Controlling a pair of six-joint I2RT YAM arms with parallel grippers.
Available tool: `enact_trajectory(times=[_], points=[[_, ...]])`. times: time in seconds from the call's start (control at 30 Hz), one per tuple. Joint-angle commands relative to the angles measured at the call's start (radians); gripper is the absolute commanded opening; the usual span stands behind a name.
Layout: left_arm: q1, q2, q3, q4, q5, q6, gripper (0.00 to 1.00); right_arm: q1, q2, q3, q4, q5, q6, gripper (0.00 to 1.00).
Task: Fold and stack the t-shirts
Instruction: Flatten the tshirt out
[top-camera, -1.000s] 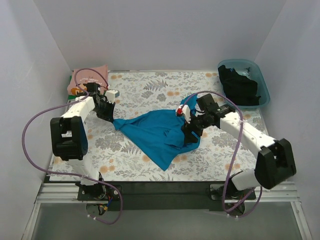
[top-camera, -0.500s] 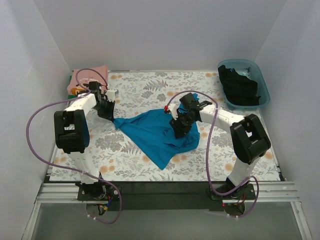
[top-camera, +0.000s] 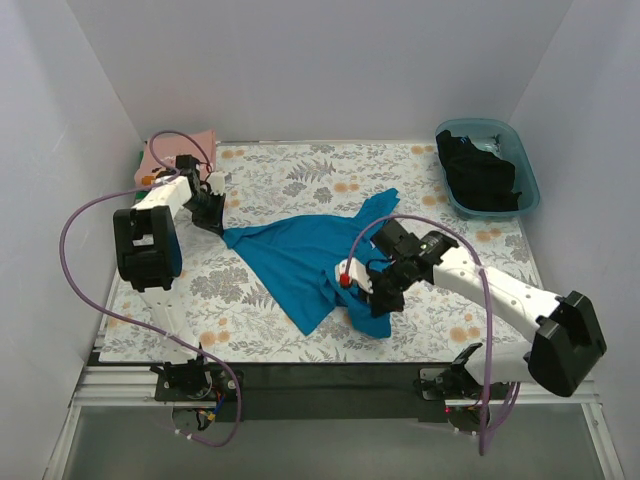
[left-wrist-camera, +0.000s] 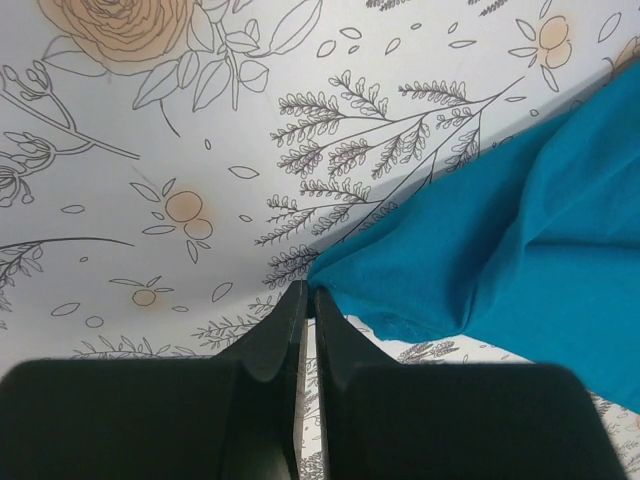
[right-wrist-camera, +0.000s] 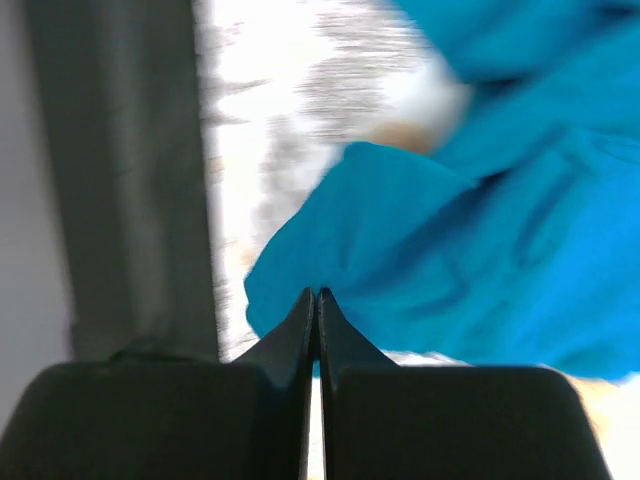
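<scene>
A teal-blue t-shirt (top-camera: 295, 260) lies rumpled across the middle of the floral table. My left gripper (top-camera: 220, 230) is shut on its left corner; in the left wrist view the fingertips (left-wrist-camera: 308, 292) pinch the cloth's tip (left-wrist-camera: 340, 275). My right gripper (top-camera: 374, 300) is shut on the shirt's near right edge, and the right wrist view shows teal cloth (right-wrist-camera: 470, 250) at the closed tips (right-wrist-camera: 317, 294), blurred. A pink t-shirt (top-camera: 180, 148) lies folded at the back left. A black t-shirt (top-camera: 478, 172) fills the tub.
The translucent blue tub (top-camera: 526, 178) stands at the back right corner. White walls close in the table on three sides. The dark front rail (top-camera: 320, 375) runs along the near edge, close to my right gripper.
My right gripper has moved from the shirt's right middle toward the near edge and shut on the cloth, dragging that part forward. The left arm has shifted slightly back, still gripping its corner.
</scene>
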Motion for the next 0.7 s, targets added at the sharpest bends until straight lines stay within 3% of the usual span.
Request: enact_trajectory(times=[0.0,0.1,0.17,0.2,0.23,0.27,0.37,0.4,0.5,0.57,0.67], points=[[0.007,-0.008,0.052,-0.021,-0.018,0.006,0.00,0.079,-0.052,-0.038,-0.207,-0.054,-0.159,0.01],[0.009,-0.013,0.060,-0.028,-0.036,0.018,0.00,0.070,-0.016,0.030,-0.305,-0.006,-0.231,0.02],[0.010,-0.013,0.069,-0.031,-0.050,0.025,0.00,0.009,0.011,0.085,-0.348,0.013,-0.256,0.25],[0.010,-0.014,0.078,-0.032,-0.055,0.028,0.00,-0.036,0.041,0.157,-0.353,-0.002,-0.261,0.46],[0.012,-0.016,0.083,-0.032,-0.060,0.029,0.00,-0.152,0.064,0.197,-0.355,-0.072,-0.264,0.52],[0.016,-0.016,0.089,-0.038,-0.052,0.031,0.13,-0.212,0.090,0.238,-0.350,-0.112,-0.255,0.55],[0.033,-0.034,0.113,-0.049,-0.018,0.023,0.45,-0.401,0.257,0.434,-0.336,-0.218,-0.117,0.62],[0.038,-0.052,0.116,-0.052,0.005,0.020,0.48,-0.433,0.326,0.465,-0.315,-0.257,-0.069,0.64],[0.039,-0.086,0.118,-0.060,0.038,0.011,0.53,-0.489,0.370,0.512,-0.154,-0.252,0.132,0.56],[0.039,-0.120,0.100,-0.060,0.054,-0.004,0.53,-0.461,0.361,0.478,0.013,-0.184,0.259,0.52],[0.032,-0.157,0.048,-0.086,0.126,-0.017,0.54,-0.392,0.399,0.502,0.107,-0.039,0.365,0.52]])
